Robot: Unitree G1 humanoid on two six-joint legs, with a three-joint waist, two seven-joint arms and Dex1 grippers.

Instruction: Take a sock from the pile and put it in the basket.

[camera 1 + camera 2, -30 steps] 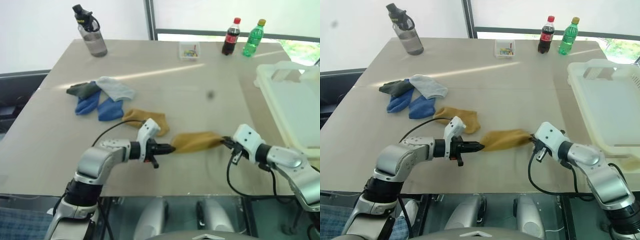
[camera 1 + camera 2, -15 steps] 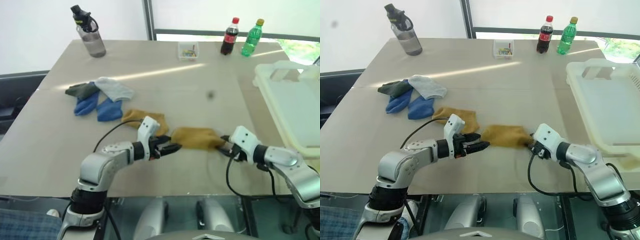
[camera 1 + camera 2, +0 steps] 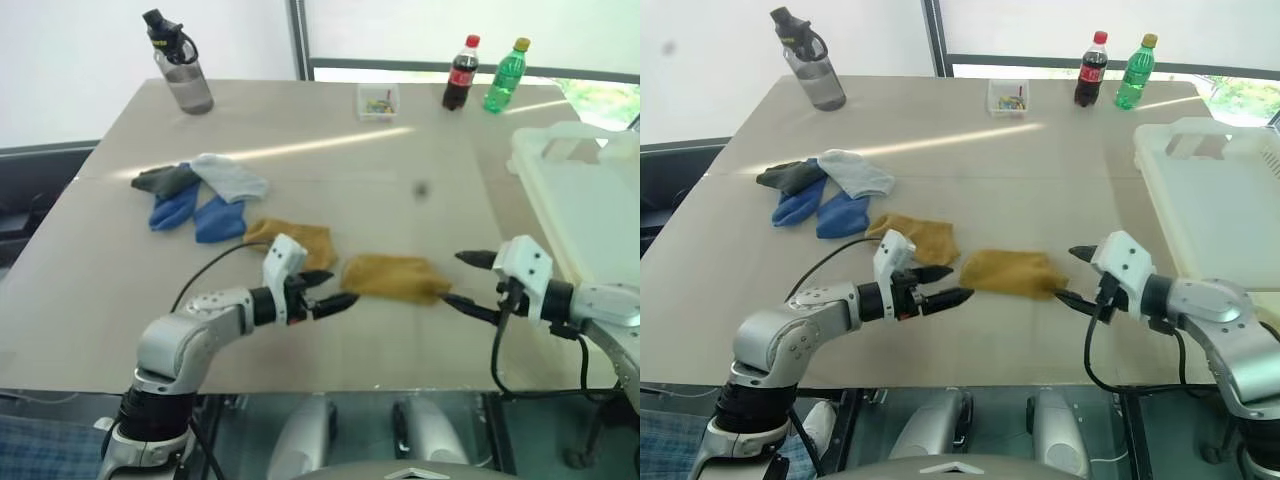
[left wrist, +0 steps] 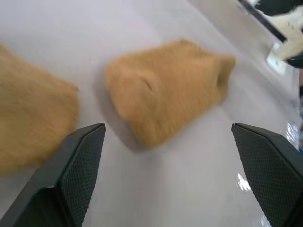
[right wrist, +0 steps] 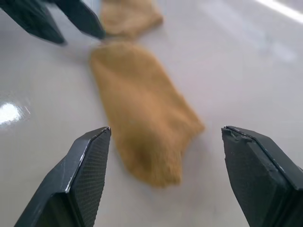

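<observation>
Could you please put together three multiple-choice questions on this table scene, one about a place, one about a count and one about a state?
1. Where does the yellow sock nearest the grippers lie?
A. in the basket
B. flat on the table between the two grippers
C. on top of the pile

2. How many yellow socks are on the table?
A. one
B. two
C. four

3. How do the left gripper and right gripper stand?
A. both open, holding nothing
B. both shut on the sock
C. left shut, right open

Answers:
1 B: it rests on the table, apart from the basket and the pile.
2 B: a second yellow sock lies beside it.
3 A: both wrist views show spread fingers with the sock lying free.
</observation>
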